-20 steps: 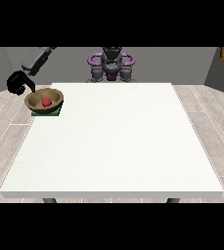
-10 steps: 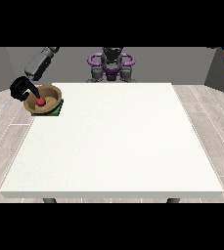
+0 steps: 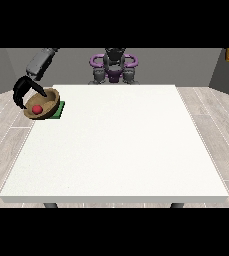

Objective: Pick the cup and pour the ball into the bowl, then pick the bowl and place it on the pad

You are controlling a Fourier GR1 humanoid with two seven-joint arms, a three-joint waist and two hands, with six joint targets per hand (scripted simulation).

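The fingers of the hand at the view's left curl round the bowl's far-left rim. Inside lies a red ball. The bowl overlaps the green pad at the tabletop's left edge; open tabletop spreads rightward.

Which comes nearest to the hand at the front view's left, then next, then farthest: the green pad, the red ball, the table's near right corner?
1. Red ball, in the bowl by the hand.
2. Green pad, under the bowl's right side.
3. Table's near right corner, far across.
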